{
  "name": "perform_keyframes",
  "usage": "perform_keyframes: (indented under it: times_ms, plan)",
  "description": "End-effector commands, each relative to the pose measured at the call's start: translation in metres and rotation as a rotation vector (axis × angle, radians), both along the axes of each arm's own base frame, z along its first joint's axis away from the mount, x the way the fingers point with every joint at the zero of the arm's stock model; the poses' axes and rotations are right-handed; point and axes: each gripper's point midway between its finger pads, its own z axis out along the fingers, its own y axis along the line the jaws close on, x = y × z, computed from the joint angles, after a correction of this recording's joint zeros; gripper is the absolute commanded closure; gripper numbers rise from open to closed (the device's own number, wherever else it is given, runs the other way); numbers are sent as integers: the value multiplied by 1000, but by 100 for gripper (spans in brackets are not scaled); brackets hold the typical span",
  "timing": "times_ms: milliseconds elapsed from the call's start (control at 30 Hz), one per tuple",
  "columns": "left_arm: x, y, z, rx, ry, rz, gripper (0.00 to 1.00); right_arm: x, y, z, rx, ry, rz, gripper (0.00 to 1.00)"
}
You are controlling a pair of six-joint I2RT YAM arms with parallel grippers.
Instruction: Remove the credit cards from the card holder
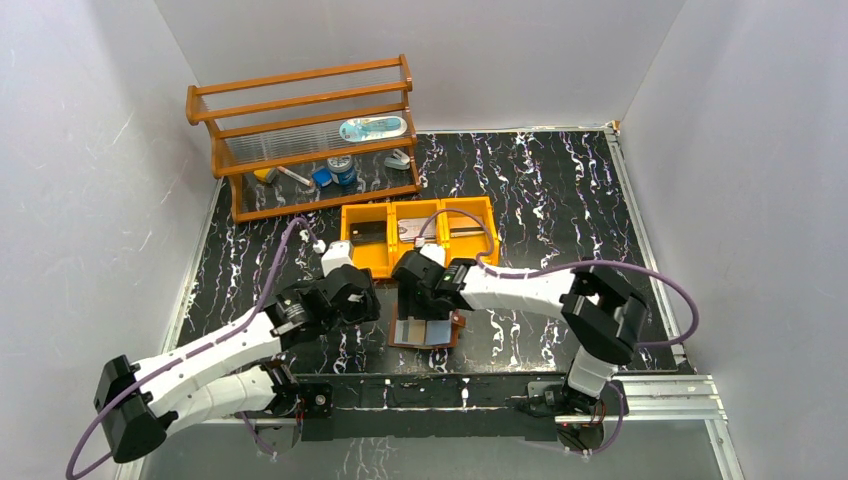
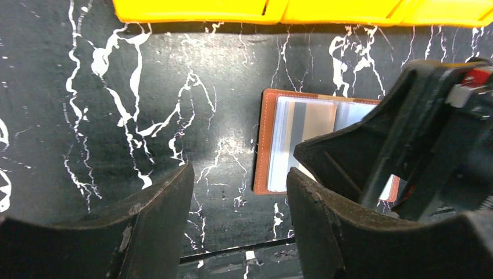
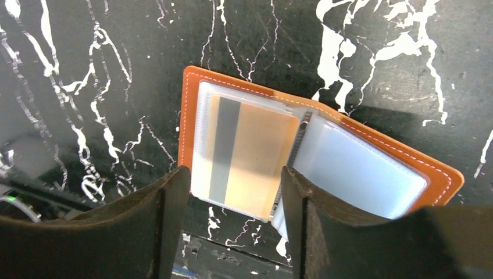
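Observation:
The card holder (image 3: 189, 116) lies open on the black marbled table, brown leather with clear sleeves; it also shows as card holder (image 1: 445, 338) and card holder (image 2: 266, 145). One credit card (image 3: 256, 151), pale orange with a grey stripe, sits in the left sleeve, and the same card (image 2: 317, 119) shows from the left. My right gripper (image 3: 234, 173) hovers open over that card's near edge, gripping nothing. My left gripper (image 2: 239, 174) stands open above bare table just left of the holder. From above, the right gripper (image 1: 425, 292) is over the holder and the left gripper (image 1: 352, 296) is beside it.
An orange three-compartment tray (image 1: 365, 212) sits just beyond the holder, with its edge (image 2: 192, 10) showing in the left wrist view. A wooden rack (image 1: 300, 130) with small items stands at the back left. White walls close in the table's sides.

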Motion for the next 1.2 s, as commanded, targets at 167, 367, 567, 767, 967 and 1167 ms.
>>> perform_keyframes:
  times_ms: [167, 367, 567, 767, 967, 1167]
  plan:
    - [-2, 40, 10, 4, -85, 131, 39, 5, -5, -21, -280, -67, -14, 26]
    - [-4, 36, 6, -11, -71, 121, 39, 0, -15, -37, -324, -51, -38, 29]
    - [-4, 31, 2, -10, -51, 104, 38, -2, -13, -39, -273, -50, -34, 48]
    - [-5, 24, -1, -14, -32, 87, 38, -3, -8, -35, -190, -33, -31, 47]
    - [-4, 26, -1, -9, -39, 96, 38, 2, 0, -19, -157, -51, -14, 31]
    - [-4, 34, 0, -6, -53, 125, 38, 4, 7, -16, -176, -52, 6, 23]
